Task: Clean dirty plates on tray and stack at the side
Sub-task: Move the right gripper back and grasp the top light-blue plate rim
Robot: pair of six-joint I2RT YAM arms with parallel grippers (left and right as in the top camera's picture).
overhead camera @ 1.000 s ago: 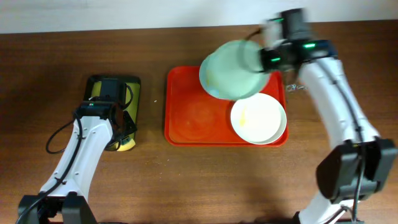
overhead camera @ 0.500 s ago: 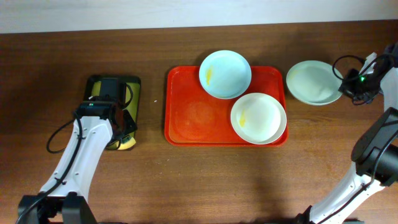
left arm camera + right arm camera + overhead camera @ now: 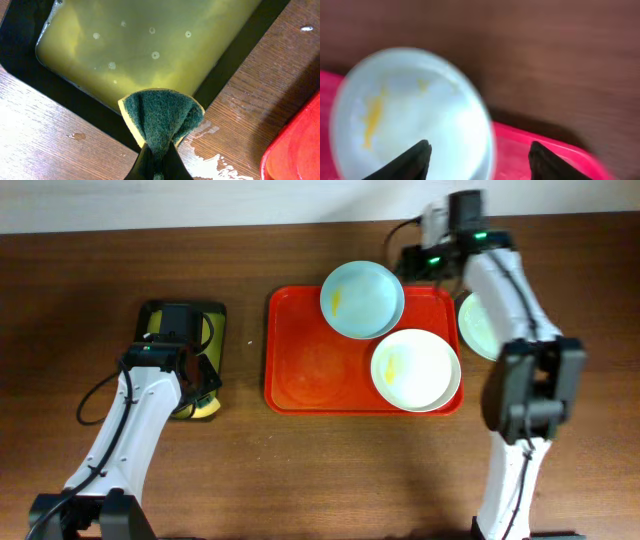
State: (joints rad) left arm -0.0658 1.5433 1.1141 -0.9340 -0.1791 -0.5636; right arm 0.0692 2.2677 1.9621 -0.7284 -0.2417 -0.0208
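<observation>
While our left gripper [image 3: 157, 167] pinches the sponge [image 3: 160, 115] over the black tray [image 3: 232, 57], likely to wet it, our right gripper [image 3: 479, 150] hangs wide-jawed above the smeared mint plate [image 3: 405, 110] at the red tray's [image 3: 300, 370] far edge.

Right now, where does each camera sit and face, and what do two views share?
Overhead: above the table, facing down at the large red rectangular plastic tray; both arms show.
Left wrist: on its arm, facing down at the black tray of yellow-green liquid; shut jaws pinch a green sponge.
Right wrist: on its arm, facing down at a smeared pale mint-green round plate; open jaws show.
Overhead shares that plate.
</observation>
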